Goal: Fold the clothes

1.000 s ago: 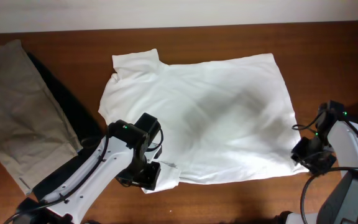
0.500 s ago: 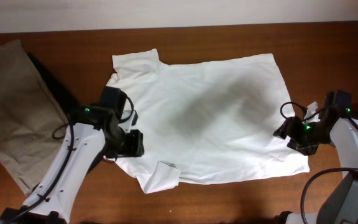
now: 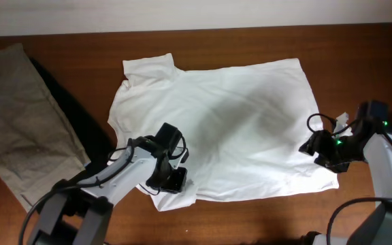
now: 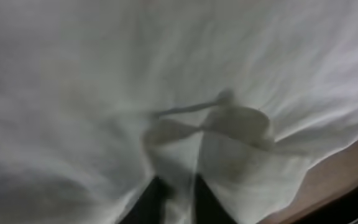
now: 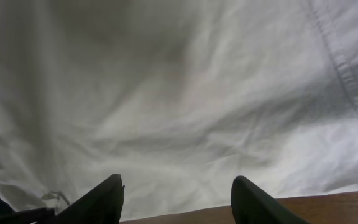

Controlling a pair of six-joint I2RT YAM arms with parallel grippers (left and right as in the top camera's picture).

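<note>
- Overhead view: even, fairly bright light. The white T-shirt (image 3: 203, 102) is close to washed out, with a soft grey shadow across its middle, between the two sets of jaws.
- Left wrist view: dim and badly blurred. The cloth ahead of the left gripper (image 4: 178, 186) is smeared, and its dark fingers are barely defined.
- Right wrist view: sharper. Hem stitching ahead and to the right of the right gripper (image 5: 178, 182) is crisp. The cloth darkens toward the upper left.

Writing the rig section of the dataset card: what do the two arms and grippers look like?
The left arm and right arm have white link shells, black joint housings and loose black cables at the wrists. Green lights show on the right one. The left gripper and right gripper have black fingers, the right's blunt-tipped. No readable markings.
</note>
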